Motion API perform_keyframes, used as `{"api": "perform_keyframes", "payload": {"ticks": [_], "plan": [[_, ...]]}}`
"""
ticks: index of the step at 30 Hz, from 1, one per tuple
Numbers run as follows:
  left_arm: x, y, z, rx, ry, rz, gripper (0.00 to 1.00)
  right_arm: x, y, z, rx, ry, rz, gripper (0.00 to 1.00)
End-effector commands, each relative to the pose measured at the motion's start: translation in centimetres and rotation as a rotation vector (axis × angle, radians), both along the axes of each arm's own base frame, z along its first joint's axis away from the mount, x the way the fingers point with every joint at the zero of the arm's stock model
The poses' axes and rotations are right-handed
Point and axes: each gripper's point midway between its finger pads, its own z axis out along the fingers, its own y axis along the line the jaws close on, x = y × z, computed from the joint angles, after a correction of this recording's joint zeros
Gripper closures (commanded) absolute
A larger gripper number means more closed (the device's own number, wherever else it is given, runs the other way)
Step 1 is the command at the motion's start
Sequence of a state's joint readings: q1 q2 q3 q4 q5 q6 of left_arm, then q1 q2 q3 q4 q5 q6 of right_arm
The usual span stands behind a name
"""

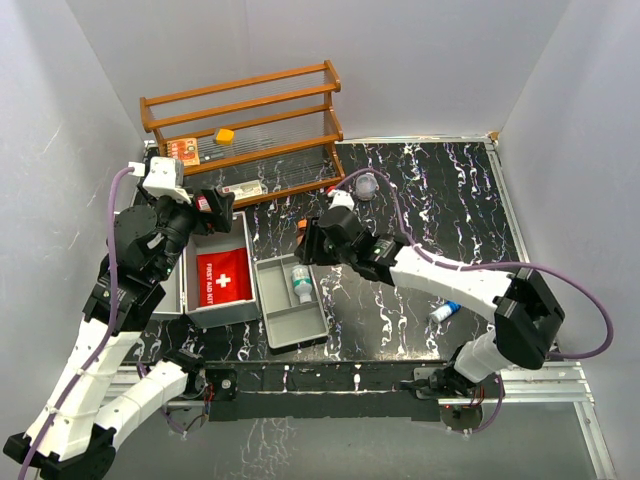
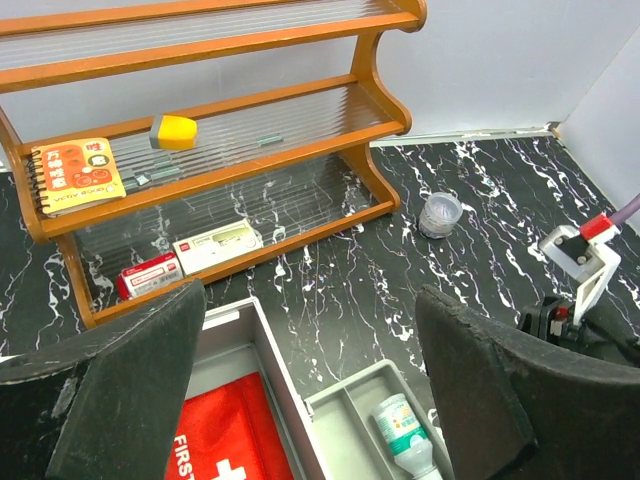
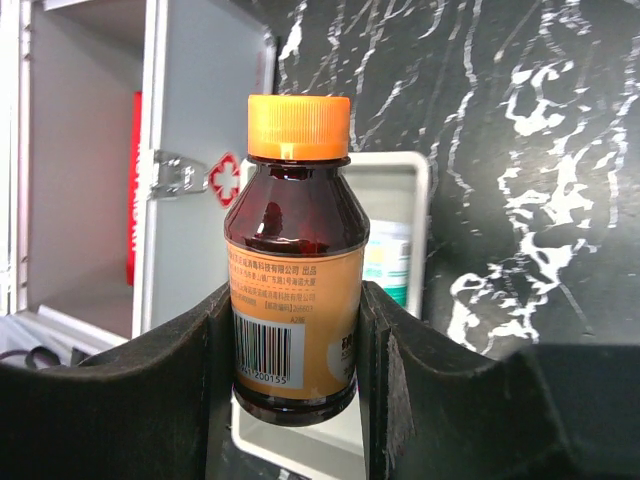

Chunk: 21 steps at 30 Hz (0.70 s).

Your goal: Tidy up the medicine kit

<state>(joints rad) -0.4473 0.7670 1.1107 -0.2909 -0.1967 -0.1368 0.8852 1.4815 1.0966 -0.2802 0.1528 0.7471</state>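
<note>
The medicine kit [image 1: 225,315] lies open at the left, a red first-aid pouch [image 1: 222,277] inside. Its grey three-compartment tray [image 1: 290,322] sits on the table beside it, with a green-and-white bottle [image 1: 300,283] lying in the far right compartment. My right gripper [image 1: 310,238] hovers at the tray's far end, shut on a brown bottle with an orange cap [image 3: 295,270]; below it show the kit's wall [image 3: 205,170] and the tray [image 3: 400,190]. My left gripper [image 2: 310,400] is open and empty above the kit's far right corner [image 2: 270,370] and the tray [image 2: 345,415].
A brown wooden rack [image 1: 250,120] stands at the back left, holding a notebook [image 2: 75,175], a yellow item [image 2: 173,130] and two small boxes [image 2: 215,245]. A small clear cup [image 1: 367,186] stands mid-back. A small blue-and-white tube [image 1: 445,311] lies at the right.
</note>
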Motion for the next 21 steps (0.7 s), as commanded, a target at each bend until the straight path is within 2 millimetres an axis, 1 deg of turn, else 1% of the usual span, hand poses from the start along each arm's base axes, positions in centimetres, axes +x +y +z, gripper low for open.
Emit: {"api": "perform_keyframes", "payload": {"ticks": [1,4,7,9,15,21], "plan": [[-0.2,-0.3,2.0,-0.042,-0.046,-0.015,0.15,-0.9,3.9,3.1,0.135,-0.061,0.045,0.71],[-0.3,-0.3,2.0,-0.041,-0.047,-0.016,0.15,-1.9,5.7,2.3,0.129,-0.049,0.08,0.71],[-0.4,-0.2,2.0,-0.04,-0.047,-0.013,0.15,-2.4,6.9,1.4,0.119,-0.035,0.094,0.71],[-0.5,-0.1,2.1,-0.037,-0.048,-0.01,0.15,-2.5,7.3,0.7,0.108,-0.028,0.094,0.71],[-0.6,0.2,2.1,-0.023,-0.052,-0.001,0.15,-2.4,7.5,-0.8,0.093,-0.01,0.074,0.71],[-0.5,0.2,1.9,-0.019,-0.048,-0.004,0.15,-2.8,8.8,-2.6,0.068,0.015,0.096,0.71]]}}
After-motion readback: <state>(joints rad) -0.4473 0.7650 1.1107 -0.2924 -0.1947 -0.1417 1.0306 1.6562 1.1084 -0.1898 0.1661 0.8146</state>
